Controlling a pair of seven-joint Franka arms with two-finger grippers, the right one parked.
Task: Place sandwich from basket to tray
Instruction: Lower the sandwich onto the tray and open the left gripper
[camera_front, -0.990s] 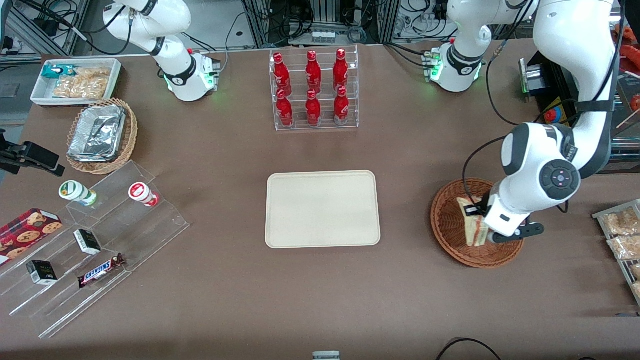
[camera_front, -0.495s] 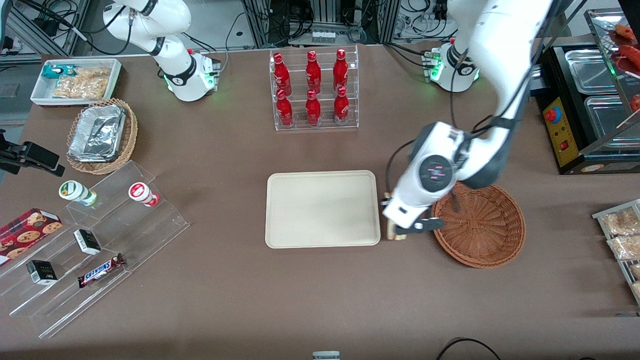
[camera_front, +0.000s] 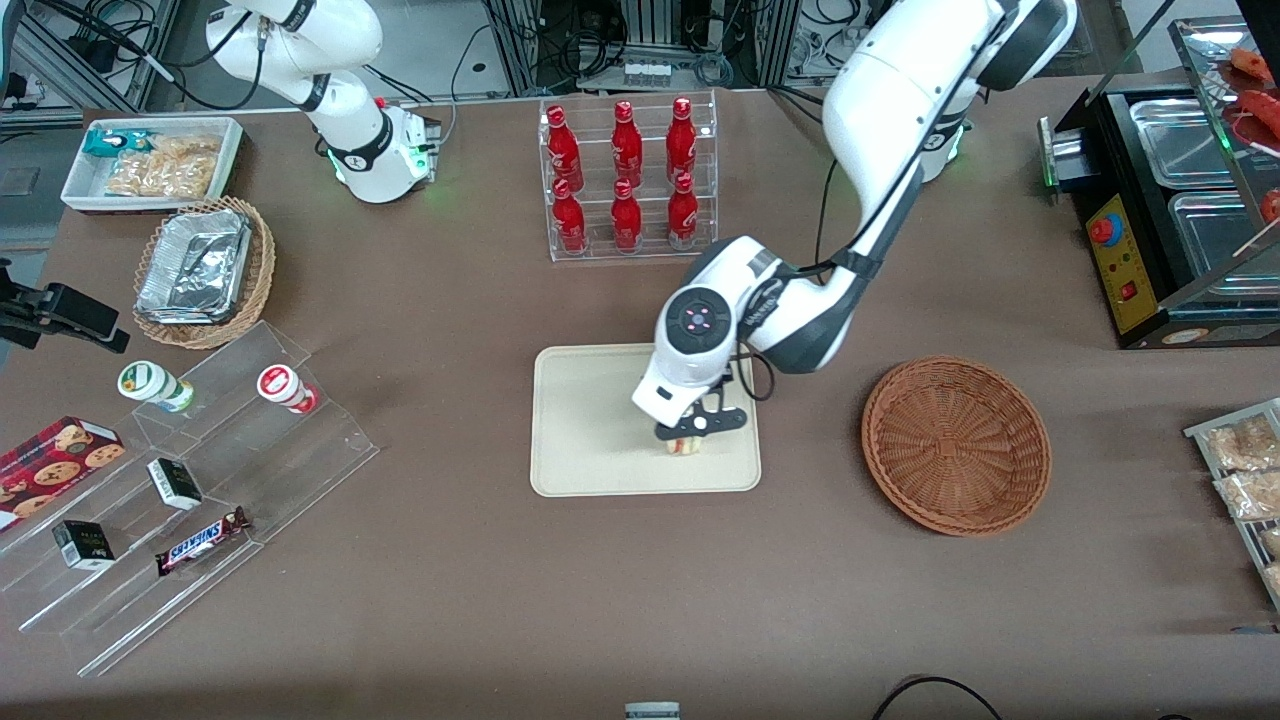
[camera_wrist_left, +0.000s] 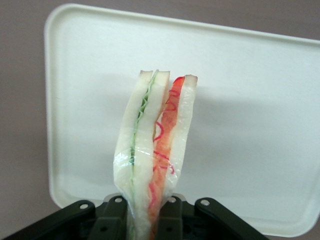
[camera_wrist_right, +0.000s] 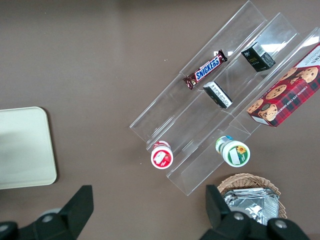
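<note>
pincer (camera_front: 684, 440) grasping sandwich (camera_wrist_left: 152, 155) has moved from basket (camera_front: 955, 445) over tray (camera_front: 590, 440), seemingly unreleased.

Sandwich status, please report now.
Gripper shut on sandwich, above tray. Basket holds nothing. Nothing lies under the sandwich on the tray.

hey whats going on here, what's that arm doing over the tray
The left arm's gripper is shut on a clear-wrapped sandwich and holds it over the cream tray, at the end nearer the wicker basket. The basket beside the tray is empty. The sandwich has not been released; whether it touches the tray is unclear.
</note>
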